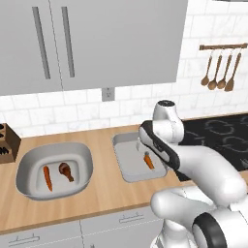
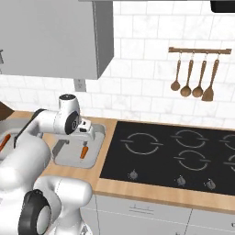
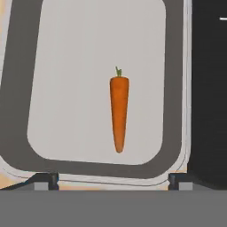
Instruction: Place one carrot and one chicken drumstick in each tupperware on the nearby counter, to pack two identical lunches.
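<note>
The wide bowl-like tupperware (image 1: 29,167) sits at the left of the counter (image 1: 104,193) and holds one carrot (image 1: 47,178) and one chicken drumstick (image 1: 66,171). The smaller rectangular tupperware (image 1: 127,164) lies to its right, beside the stovetop. A second carrot (image 3: 119,111) lies loose on its floor, toward the stove side, also seen as the carrot (image 2: 84,151). My gripper (image 3: 113,181) hangs open just above this container (image 2: 62,156), one fingertip (image 3: 46,179) at each side, nothing between them. No drumstick shows in the small container.
The black stovetop (image 2: 174,151) borders the small container on the right. A dark knife block (image 1: 7,143) stands at the far left of the counter. Wooden utensils (image 2: 193,78) hang on the back wall, and grey cabinets (image 1: 97,38) hang overhead.
</note>
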### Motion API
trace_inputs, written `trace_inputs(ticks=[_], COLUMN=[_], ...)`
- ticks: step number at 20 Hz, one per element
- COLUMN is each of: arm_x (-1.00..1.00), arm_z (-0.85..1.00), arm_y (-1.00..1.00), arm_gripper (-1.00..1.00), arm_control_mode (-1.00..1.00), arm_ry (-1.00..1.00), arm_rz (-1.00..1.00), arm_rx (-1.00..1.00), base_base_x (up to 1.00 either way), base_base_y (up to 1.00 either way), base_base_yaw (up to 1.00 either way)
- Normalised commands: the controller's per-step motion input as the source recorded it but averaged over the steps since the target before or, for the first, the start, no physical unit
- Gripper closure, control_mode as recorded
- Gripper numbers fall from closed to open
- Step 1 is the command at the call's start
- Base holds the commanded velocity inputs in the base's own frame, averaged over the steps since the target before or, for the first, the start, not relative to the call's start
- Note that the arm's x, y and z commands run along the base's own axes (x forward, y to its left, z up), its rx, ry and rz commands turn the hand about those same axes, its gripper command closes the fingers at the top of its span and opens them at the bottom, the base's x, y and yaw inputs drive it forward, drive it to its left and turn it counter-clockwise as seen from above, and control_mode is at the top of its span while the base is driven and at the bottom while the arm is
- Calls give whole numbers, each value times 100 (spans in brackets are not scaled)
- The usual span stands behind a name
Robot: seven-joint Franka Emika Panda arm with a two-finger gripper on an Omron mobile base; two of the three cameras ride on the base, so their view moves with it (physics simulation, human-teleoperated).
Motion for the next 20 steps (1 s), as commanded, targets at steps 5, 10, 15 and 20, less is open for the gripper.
trace_inputs(ticks=[5,10,15,20], arm_x=[-100,-99,-61,-77], arm_z=[11,31,98,90], arm_y=[-2,-3,-4,-3], arm_gripper=[-100,-100,-100,-100], arm_control_mode=[-100,-100,-100,-100], arm_ry=[0,0,-4,-16], arm_rz=[0,1,7,5], arm_rx=[0,0,0,0], base_base_x=[0,0,0,0], base_base_y=[0,0,0,0], base_base_yaw=[0,0,0,0])
